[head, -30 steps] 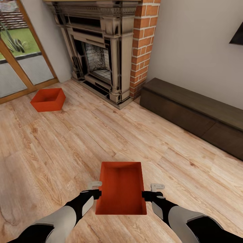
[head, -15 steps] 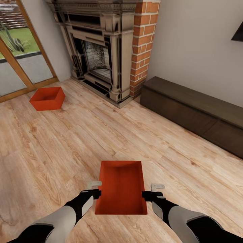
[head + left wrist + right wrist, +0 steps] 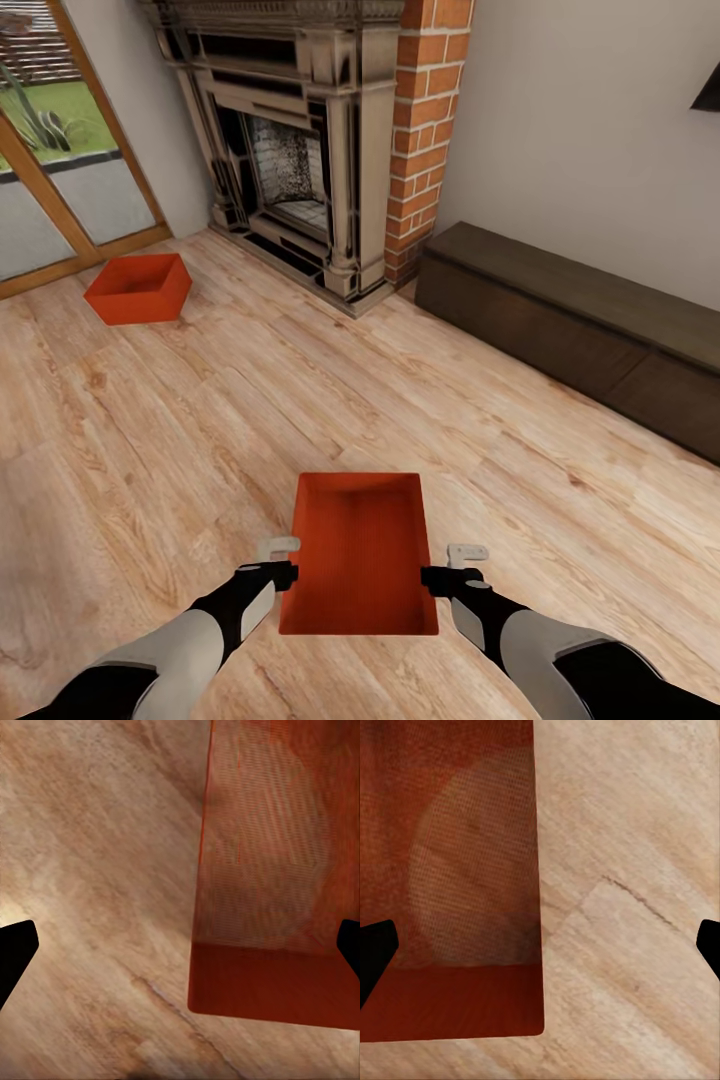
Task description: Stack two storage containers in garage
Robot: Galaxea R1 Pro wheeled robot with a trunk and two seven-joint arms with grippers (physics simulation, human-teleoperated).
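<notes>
Between the two arms, low in the head view, sits one of the storage containers [image 3: 358, 555], an open-top red-orange bin whose long axis runs straight away from the robot. The left hand [image 3: 283, 565] presses in at its left long wall and the right hand [image 3: 440, 568] at its right long wall, roughly level with each other near the bin's nearer half. Each wrist view shows a pair of dark fingertips spread wide apart, with one red wall [image 3: 274, 945] lying between them toward one side, so both hands look open and straddling a wall rather than closed on it. Whether the bin is lifted or rests on the wood plank floor [image 3: 200, 440] is hard to tell from these angles. The second container [image 3: 138, 288] stands well apart, on the floor near the glass door [image 3: 60, 190] and left of the brick fireplace [image 3: 300, 150]; a long dark cabinet [image 3: 580, 330] runs along the right wall. Neither arm is nearer the close bin: it lies centred, so a two-handed squeeze across its short width seems to be the grip in hand.
</notes>
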